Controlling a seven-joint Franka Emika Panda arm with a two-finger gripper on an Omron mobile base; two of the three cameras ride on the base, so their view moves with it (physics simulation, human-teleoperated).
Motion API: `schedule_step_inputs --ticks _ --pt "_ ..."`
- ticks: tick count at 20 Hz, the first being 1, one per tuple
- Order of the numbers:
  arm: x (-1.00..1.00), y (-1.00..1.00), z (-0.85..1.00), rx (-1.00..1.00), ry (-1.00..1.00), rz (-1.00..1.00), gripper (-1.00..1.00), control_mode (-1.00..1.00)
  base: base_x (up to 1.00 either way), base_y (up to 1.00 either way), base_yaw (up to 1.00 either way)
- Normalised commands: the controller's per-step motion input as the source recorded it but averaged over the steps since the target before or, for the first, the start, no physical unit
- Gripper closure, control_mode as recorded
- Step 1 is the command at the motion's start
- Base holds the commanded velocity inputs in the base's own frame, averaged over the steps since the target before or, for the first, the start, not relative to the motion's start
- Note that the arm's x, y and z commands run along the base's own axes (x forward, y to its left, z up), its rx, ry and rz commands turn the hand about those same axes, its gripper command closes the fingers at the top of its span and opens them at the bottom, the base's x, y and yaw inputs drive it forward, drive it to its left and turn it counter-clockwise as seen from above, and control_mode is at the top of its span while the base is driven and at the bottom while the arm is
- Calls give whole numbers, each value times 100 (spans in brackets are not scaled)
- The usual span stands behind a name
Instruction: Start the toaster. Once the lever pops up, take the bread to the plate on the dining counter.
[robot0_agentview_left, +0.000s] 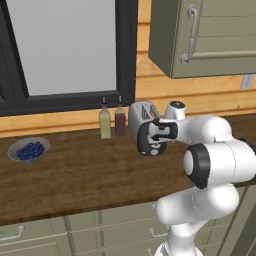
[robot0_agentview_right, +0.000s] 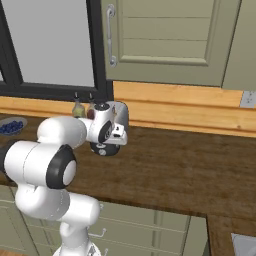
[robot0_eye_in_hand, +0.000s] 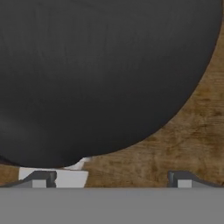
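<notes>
The gripper (robot0_agentview_left: 159, 134), jaws spread wide and holding nothing, hovered at the black end of the toaster (robot0_agentview_left: 140, 116), which stood near the back edge of the dark wooden worktop (robot0_agentview_left: 75, 175), beside two bottles (robot0_agentview_left: 112, 119) below a window (robot0_agentview_left: 60, 45).

The white arm folds at its elbow and reaches forward, wrist level; the end effector (robot0_eye_in_hand: 111, 179) has its jaws spread wide, gripping nothing.
</notes>
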Motion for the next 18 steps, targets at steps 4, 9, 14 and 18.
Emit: schedule_step_inputs --ticks 4,9,14,18 --pt "0 0 -14 0 0 0 -100 -100 0 0 0" --pt "-1 0 0 0 0 0 -100 -100 0 0 0" --pt "-20 0 7 0 0 0 -100 -100 0 0 0" --pt "-43 0 24 0 0 0 -100 -100 0 0 0"
